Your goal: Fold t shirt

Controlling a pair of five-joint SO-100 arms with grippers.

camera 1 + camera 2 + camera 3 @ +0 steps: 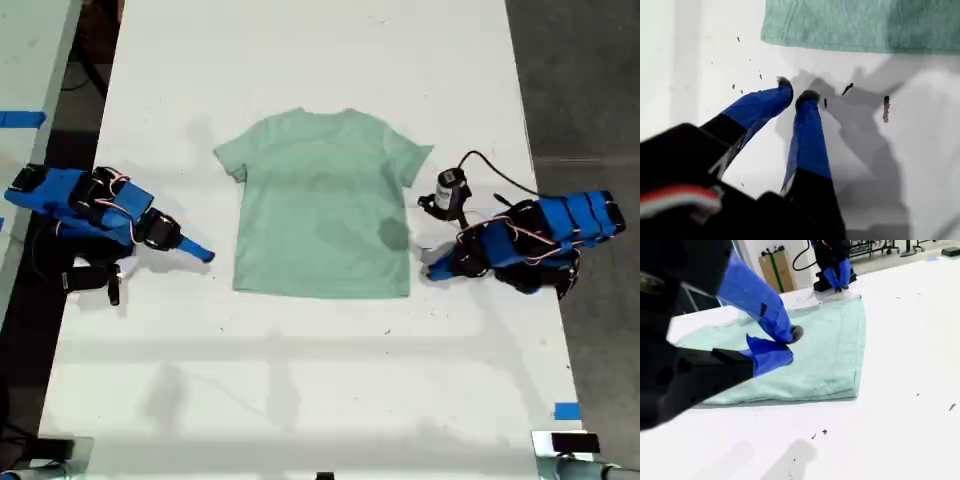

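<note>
Exterior view: the t shirt (320, 205) lies flat and spread out on the white table (300, 380), neck toward the far edge, both short sleeves out, hem toward the near edge. Pale mint green, plain, with only faint creases. My second gripper (205, 254) sits on the exterior view's left, just beside the shirt's side edge near the hem, not on the cloth. My first gripper (432, 270) sits on the exterior view's right, just beside the other hem corner. Finger gaps are too small to read here.

First wrist view: my first gripper (796, 92) hangs over bare table, with a narrow gap between its blue fingertips and nothing between them. Only a strip of the shirt (860, 25) and one corner show. Dark specks on the table show here and only faintly from outside.

Second wrist view: my second gripper (787, 345) has its fingers close together; no gap is visible and no cloth is held. The shirt (830, 350) stretches away behind it, its stitched hem plain to see, and my first gripper (835, 277) stands at the far corner.
</note>
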